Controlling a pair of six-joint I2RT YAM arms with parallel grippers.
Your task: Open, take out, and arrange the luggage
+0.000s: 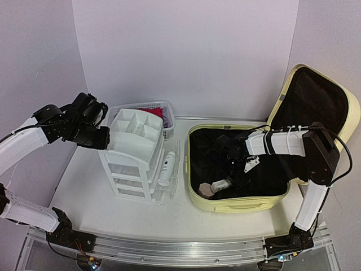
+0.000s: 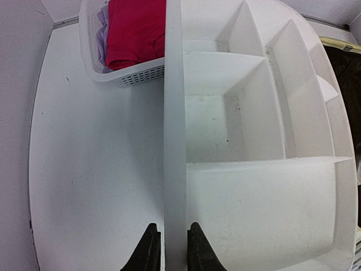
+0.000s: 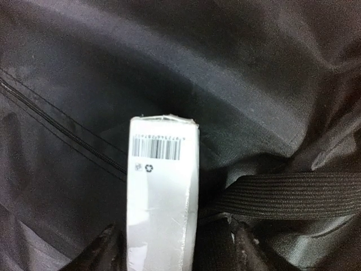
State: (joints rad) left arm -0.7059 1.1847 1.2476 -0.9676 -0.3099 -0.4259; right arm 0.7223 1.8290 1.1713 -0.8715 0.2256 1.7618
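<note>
My left gripper (image 2: 172, 227) pinches the organizer (image 2: 175, 113) rim. My right gripper (image 3: 174, 243), arm folded down into the luggage (image 1: 237, 206), spreads astride a box (image 3: 163, 192).

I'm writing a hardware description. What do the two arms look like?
The left arm and right arm have white shells, black joints and black wrists. A thin black cable loops beside each; black bands ring the right forearm. The jaws are black.
</note>
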